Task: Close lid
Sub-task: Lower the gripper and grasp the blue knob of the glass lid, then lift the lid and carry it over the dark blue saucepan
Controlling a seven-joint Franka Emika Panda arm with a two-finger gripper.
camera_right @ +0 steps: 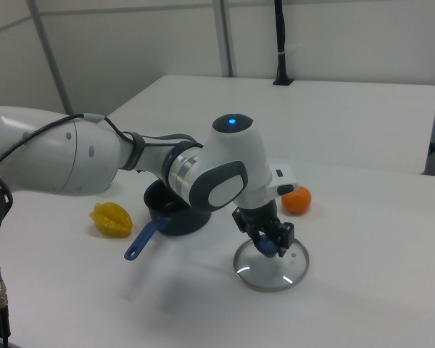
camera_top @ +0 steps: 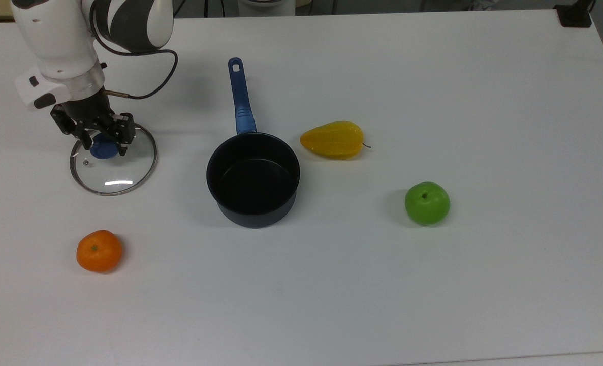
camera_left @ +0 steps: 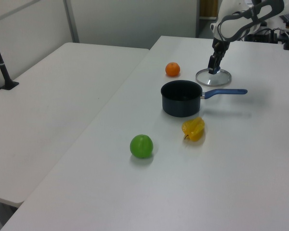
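The lid (camera_top: 113, 162) lies flat on the desk (camera_top: 433, 284), blue knob up, near its far-left corner in the top view. Clear glass w/ silver rim. Gripper (camera_top: 103, 142) jaws open around the knob.

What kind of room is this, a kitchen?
Probably a robot lab, not a kitchen: a robot arm works at a plain white table, where toy-like fruit such as a green apple sits around a saucepan.

A white table (camera_top: 484, 76) holds an orange (camera_top: 99, 250), a green apple (camera_top: 427, 203) and a yellow starfruit (camera_top: 332, 139).
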